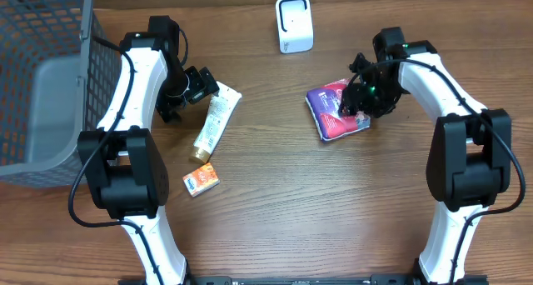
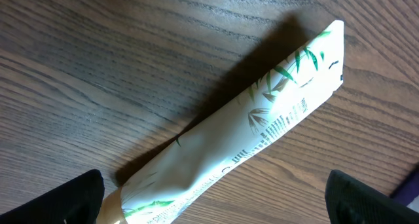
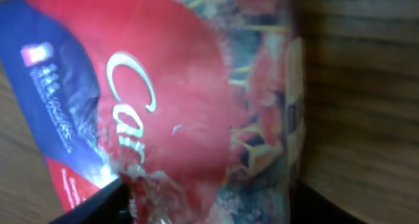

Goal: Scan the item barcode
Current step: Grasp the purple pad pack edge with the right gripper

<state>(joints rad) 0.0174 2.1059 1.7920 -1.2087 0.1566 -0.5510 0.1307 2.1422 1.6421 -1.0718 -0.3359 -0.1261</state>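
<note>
Our right pincer [image 1: 360,97] is down on the red and purple packet [image 1: 331,112]. The packet lies on the table [image 1: 275,218] on the right side, a bit nearer than the white scanner [image 1: 294,24]. We cannot tell if the fingers [image 3: 95,209] are pinching it. Our left pincer [image 1: 198,85] is spread wide over the far end of the white tube [image 1: 215,118]. A small orange box [image 1: 201,179] lies near the tube. A grey basket [image 1: 46,18] sits far left.

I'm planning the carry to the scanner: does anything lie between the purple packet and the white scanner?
Nothing visible does. Only bare table lies between the purple packet and the white scanner; the tube and the orange box lie well off that line.
</note>
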